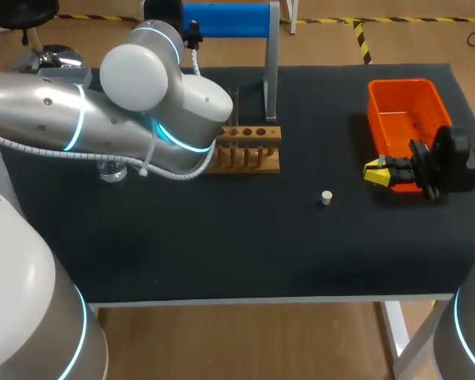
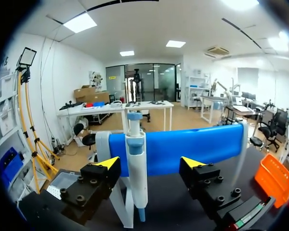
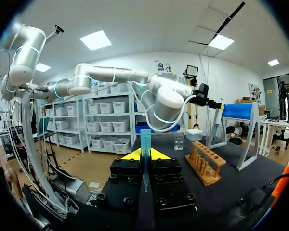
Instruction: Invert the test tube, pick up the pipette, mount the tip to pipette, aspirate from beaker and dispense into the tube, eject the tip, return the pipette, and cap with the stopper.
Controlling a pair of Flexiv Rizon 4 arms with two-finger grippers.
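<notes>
On the table (image 1: 222, 245) sit 1 wooden rack (image 1: 248, 148), 1 stopper (image 1: 326, 197) and 1 orange bin (image 1: 400, 82); right gripper (image 3: 145, 155) clamps 1 pipette tip (image 3: 145, 139), left gripper (image 2: 150, 163) gapes wide before 1 pipette (image 2: 136, 166).

We see a black table (image 1: 222, 245) with an orange bin (image 1: 404, 119) standing open and upright near its far right corner. A wooden rack (image 1: 253, 167) stands toward the far middle, just in front of a stand (image 1: 271, 71) carrying a blue bar (image 1: 226, 20).
</notes>
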